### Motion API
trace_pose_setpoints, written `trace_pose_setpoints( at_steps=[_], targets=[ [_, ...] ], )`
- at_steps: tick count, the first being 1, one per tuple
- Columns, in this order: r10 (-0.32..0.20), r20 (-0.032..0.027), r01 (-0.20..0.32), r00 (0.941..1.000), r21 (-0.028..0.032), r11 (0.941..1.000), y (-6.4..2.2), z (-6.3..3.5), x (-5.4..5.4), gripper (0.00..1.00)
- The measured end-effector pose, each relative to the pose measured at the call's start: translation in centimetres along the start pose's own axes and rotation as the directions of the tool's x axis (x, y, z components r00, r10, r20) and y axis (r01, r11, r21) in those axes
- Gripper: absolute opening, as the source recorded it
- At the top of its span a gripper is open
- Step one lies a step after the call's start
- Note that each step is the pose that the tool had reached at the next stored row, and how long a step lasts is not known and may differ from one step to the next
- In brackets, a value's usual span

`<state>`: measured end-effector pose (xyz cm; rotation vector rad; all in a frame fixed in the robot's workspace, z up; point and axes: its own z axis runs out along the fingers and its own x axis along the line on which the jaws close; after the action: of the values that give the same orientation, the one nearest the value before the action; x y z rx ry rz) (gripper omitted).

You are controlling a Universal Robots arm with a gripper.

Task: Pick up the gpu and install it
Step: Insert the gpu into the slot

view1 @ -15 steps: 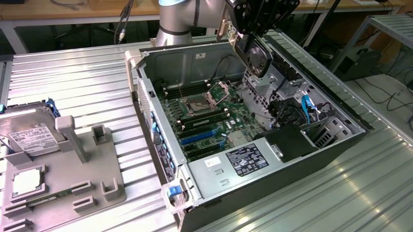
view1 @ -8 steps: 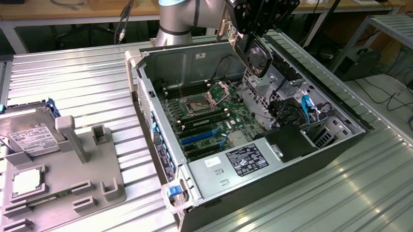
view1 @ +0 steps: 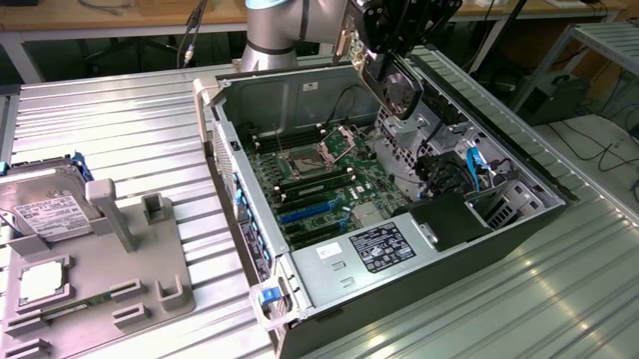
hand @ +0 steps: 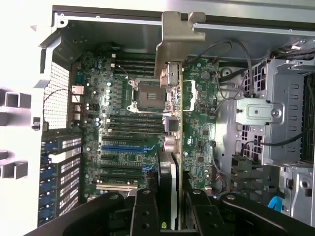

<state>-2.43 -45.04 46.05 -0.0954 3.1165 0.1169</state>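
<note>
A: Exterior view: what does the arm (view1: 269, 30) carry?

B: The gpu (view1: 402, 88). Its round black fan faces the camera, and the card hangs on edge above the far end of the open computer case (view1: 227, 149), clear of the motherboard (view1: 330, 179).

A: State of the fingers (hand: 145, 211)?

B: Clamped on the gpu (hand: 170, 59), one on each face of the card at its fan end. In the wrist view the card appears edge-on, with the silver end bracket at the top of the picture.

A: Position relative to the board?

B: Wrist view: the card stands over the motherboard (hand: 123, 98), beside the processor socket (hand: 147, 96). The blue slot (hand: 123, 146) lies to one side of the card, apart from it.

A: Other items?

B: A hard drive (view1: 45, 202) rests in a grey holder (view1: 150, 277) on the ribbed metal surface (view1: 120, 112), at the exterior view's left, well apart from the case.
</note>
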Motion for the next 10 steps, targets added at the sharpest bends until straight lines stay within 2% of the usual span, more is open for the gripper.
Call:
trace_pose_setpoints(
  at_steps=[10],
  targets=[
    [-0.054, -0.0040, 0.054, 0.9985, -0.0014, 0.9985, -0.05, 0.00, 0.00, 0.28]
  ],
)
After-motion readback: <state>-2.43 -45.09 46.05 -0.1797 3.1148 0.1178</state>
